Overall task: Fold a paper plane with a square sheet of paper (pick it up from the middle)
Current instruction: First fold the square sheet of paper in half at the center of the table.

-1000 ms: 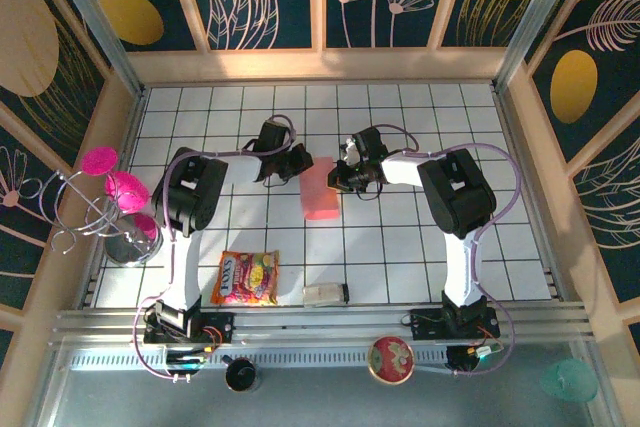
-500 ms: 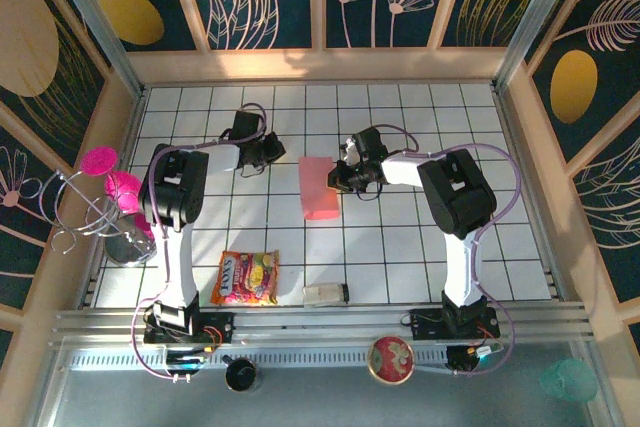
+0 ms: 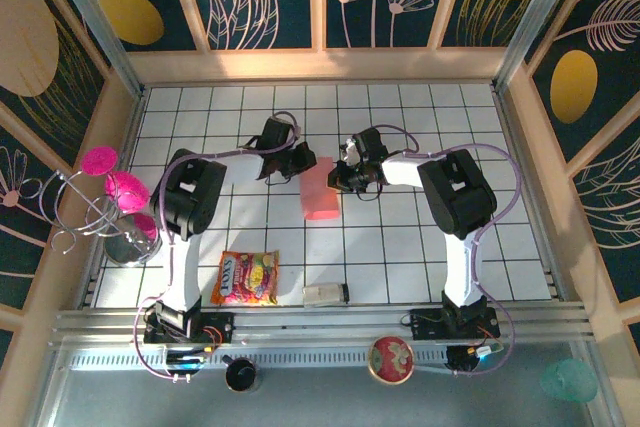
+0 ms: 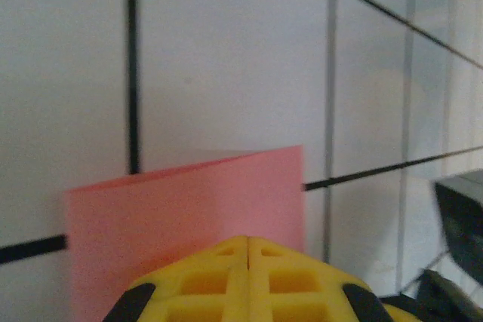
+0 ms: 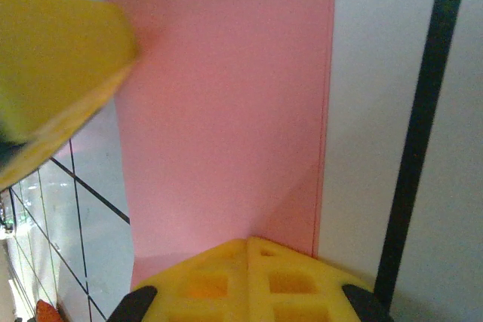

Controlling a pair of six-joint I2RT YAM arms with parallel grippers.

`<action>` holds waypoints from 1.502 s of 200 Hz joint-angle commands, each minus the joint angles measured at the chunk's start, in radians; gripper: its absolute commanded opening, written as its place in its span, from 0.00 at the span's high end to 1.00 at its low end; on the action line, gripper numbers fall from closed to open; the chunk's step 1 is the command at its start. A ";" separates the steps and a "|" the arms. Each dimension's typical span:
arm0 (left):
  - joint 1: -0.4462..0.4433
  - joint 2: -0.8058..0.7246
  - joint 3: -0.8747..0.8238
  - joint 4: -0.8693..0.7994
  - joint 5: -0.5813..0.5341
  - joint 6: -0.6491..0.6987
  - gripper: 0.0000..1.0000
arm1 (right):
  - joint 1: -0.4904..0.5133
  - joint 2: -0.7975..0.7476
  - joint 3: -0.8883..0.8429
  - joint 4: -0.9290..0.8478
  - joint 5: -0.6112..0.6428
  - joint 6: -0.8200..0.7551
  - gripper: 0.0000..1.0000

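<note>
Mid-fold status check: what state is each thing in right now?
Paper: folded into a narrow rectangle, lying flat on the table.
Left gripper: shut, tips over the paper's edge.
Right gripper: shut, tips over the paper's opposite edge.
Snack packet: lying flat, apart from both grippers.

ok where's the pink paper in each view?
Top external: paper mid-frame, between left gripper and right gripper.
Left wrist: paper at bottom, left of centre, just beyond the yellow fingers.
Right wrist: paper runs down the middle, top to bottom.
Shared landmark: black grid lines on the white table.
</note>
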 commanded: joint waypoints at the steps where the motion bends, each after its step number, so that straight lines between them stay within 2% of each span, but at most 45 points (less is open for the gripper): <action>1: 0.020 0.049 0.059 -0.062 -0.051 0.004 1.00 | 0.002 0.169 -0.118 -0.233 0.331 -0.036 1.00; 29: 0.059 0.080 0.063 -0.082 -0.082 0.002 1.00 | 0.013 0.166 -0.116 -0.251 0.396 -0.037 1.00; 68: 0.136 0.083 0.067 -0.131 -0.118 0.032 1.00 | 0.014 0.172 -0.120 -0.248 0.402 -0.037 1.00; 109: 0.162 0.017 0.133 -0.217 -0.147 0.090 1.00 | 0.014 0.169 -0.117 -0.245 0.396 -0.034 1.00; 126: 0.162 -0.035 0.119 -0.204 -0.115 0.075 1.00 | 0.015 0.168 -0.115 -0.244 0.390 -0.033 1.00; 154: 0.126 -0.162 -0.027 -0.100 -0.044 0.021 1.00 | 0.015 0.168 -0.115 -0.241 0.380 -0.033 1.00; 173: 0.066 -0.227 -0.122 -0.038 -0.014 -0.018 1.00 | 0.016 0.171 -0.114 -0.240 0.376 -0.034 1.00; 214: -0.039 -0.255 -0.262 0.076 0.058 -0.122 1.00 | 0.017 0.174 -0.108 -0.242 0.373 -0.037 1.00; 250: -0.050 -0.259 -0.337 0.086 0.054 -0.132 1.00 | 0.016 0.171 -0.111 -0.242 0.370 -0.035 1.00; 300: -0.051 -0.222 -0.353 0.067 0.059 -0.114 1.00 | 0.015 0.177 -0.111 -0.245 0.376 -0.036 1.00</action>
